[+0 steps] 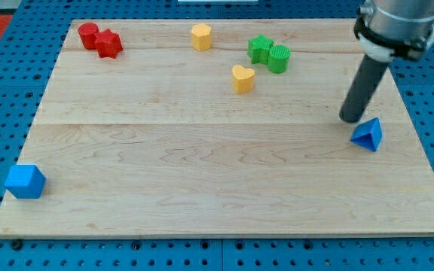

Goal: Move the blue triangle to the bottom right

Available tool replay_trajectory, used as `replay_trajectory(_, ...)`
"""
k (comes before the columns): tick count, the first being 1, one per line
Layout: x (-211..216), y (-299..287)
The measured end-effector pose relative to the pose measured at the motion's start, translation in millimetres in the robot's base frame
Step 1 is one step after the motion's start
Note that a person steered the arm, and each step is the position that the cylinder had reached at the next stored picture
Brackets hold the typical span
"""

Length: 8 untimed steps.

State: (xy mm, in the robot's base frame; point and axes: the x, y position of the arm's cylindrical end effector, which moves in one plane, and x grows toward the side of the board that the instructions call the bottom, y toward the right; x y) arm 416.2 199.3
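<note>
I have no pincer; my tip (350, 118) sits just above-left of the blue triangle (368, 135), ready to push it down the surface (202, 188)

1 raised view looks down across the board (202, 165).

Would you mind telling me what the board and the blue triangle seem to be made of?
The board looks like pale wood with a matte finish: grain lines and plank seams run across it. The blue triangle, just below and to the view's right of my tip, looks like moulded plastic, going by its uniform colour and smooth faces, though painted wood is possible.
</note>
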Motion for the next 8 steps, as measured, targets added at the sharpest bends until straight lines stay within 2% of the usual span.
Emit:
replay_trajectory(1,-2,37)
replay_trajectory(2,39,53)
replay_trajectory(3,55,9)
replay_trajectory(4,32,7)
replay_trajectory(5,41,-27)
replay_trajectory(6,80,5)
replay_trajectory(8,102,2)
